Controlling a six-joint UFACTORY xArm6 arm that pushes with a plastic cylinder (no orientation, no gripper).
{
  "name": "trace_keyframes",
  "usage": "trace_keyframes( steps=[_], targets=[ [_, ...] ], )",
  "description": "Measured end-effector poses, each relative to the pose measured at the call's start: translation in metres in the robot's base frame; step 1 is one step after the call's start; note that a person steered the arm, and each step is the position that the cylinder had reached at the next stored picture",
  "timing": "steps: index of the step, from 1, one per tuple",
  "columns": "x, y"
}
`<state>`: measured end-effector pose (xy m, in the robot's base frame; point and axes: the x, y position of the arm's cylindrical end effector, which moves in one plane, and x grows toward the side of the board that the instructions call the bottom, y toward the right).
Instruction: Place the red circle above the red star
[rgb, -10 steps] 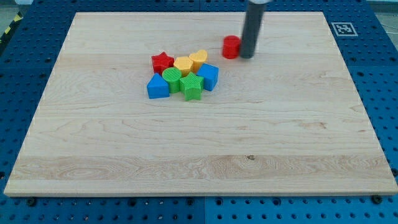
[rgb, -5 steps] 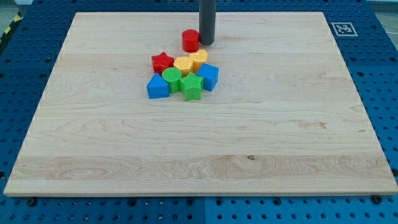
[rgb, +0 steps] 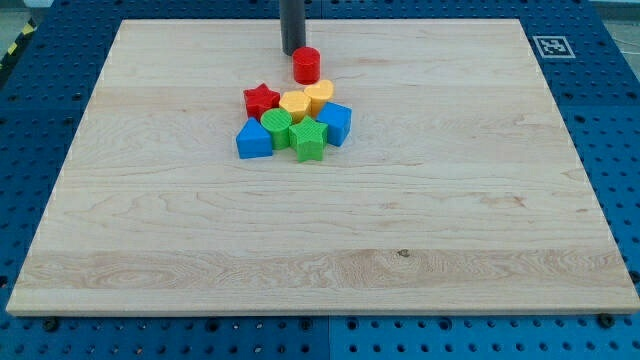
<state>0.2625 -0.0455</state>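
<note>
My tip (rgb: 293, 52) is now sitting up-left of the red circle (rgb: 307, 65), having crossed over from its right side. The circle is resting up-right of the red star (rgb: 261, 99) — not yet above it. I carry no claw — only a rod. Next push likely leftward.

No words, numbers or brand names can be read anywhere. The only sign is a small black-and-white square marker (rgb: 549, 46) (a coded fiducial pattern, not text) on the blue surface beside the wooden board (rgb: 450, 230), at the view's top right corner.
</note>
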Motion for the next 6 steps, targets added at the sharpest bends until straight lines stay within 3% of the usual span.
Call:
trace_keyframes(
  steps=[4,5,6],
  targets=[
    [0.018,-0.009],
    [-0.001,0.044],
    [0.007,0.082]
  ],
)
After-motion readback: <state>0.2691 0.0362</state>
